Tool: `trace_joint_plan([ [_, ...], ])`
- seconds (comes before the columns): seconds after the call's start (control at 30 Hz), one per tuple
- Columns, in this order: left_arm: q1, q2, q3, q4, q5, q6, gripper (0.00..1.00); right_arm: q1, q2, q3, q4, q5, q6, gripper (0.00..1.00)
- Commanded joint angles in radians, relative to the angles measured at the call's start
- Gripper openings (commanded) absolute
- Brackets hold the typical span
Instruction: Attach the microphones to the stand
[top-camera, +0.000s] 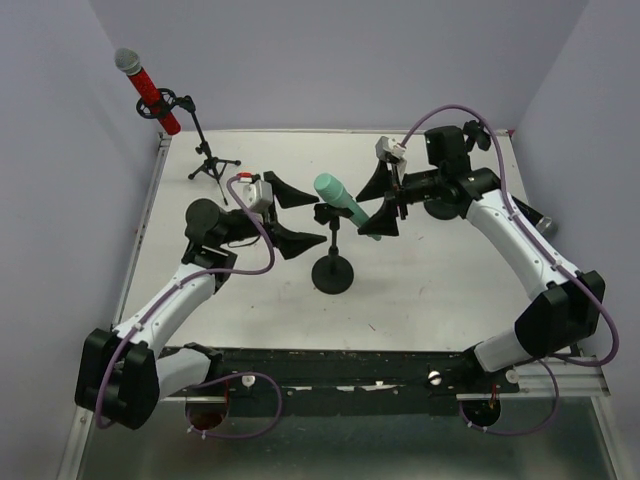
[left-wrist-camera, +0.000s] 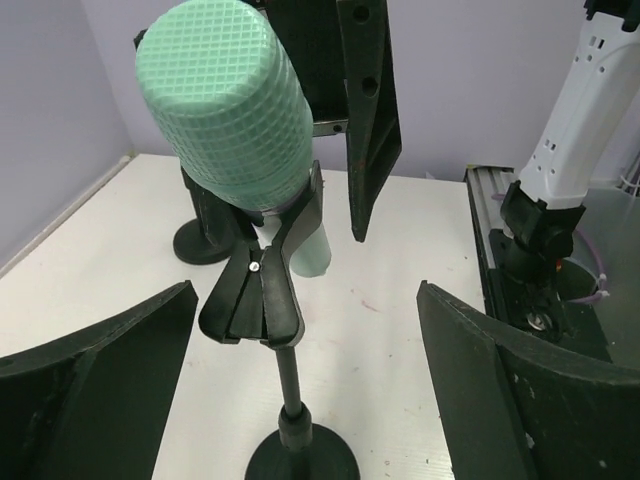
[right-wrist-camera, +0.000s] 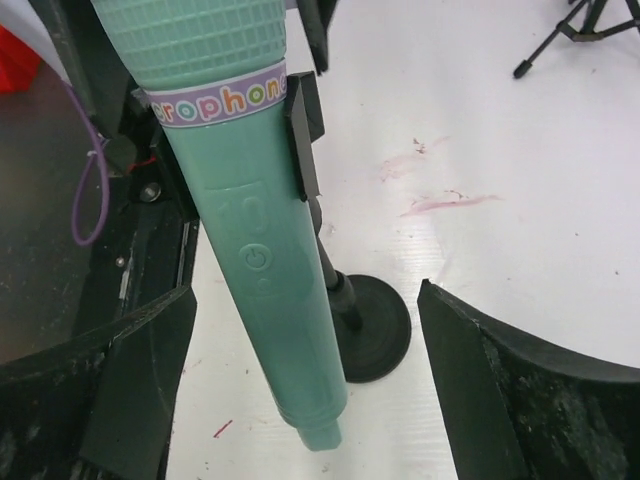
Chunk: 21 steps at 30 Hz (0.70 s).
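The mint-green microphone (top-camera: 345, 205) sits clipped in the round-base stand (top-camera: 333, 272) mid-bench. The left gripper (top-camera: 295, 213) and right gripper (top-camera: 382, 200) flank it, jaws spread, holding nothing. It looks seated, I'd say. Next, both should back away without nudging it.

Left end effector (top-camera: 313, 218) spread, right (top-camera: 366, 211) spread

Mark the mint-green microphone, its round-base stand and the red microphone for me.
mint-green microphone (right-wrist-camera: 265, 270): right wrist view, on the handle by the power button.
round-base stand (top-camera: 332, 275): top external view, on the round base.
red microphone (top-camera: 146, 86): top external view, on the red handle above the clip.
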Motion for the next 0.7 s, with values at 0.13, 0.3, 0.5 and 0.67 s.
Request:
trace_joint_plan([
  [0.13, -0.001, -0.182, -0.159, -0.188, -0.206, 0.174, 0.99, -0.045, -0.146, -0.106, 0.038, 0.124, 0.005, 1.00],
  [0.3, -0.039, -0.237, -0.282, -0.134, -0.320, 0.183, 0.98, -0.111, -0.258, -0.272, 0.107, 0.124, 0.026, 1.00],
  [0.5, -0.159, -0.190, -0.293, -0.125, -0.530, 0.260, 0.95, -0.198, -0.354, -0.467, 0.216, 0.078, 0.076, 1.00],
  [0.67, -0.206, -0.080, -0.276, -0.038, -0.647, 0.234, 0.84, -0.275, -0.397, -0.547, 0.271, 0.038, 0.116, 1.00],
])
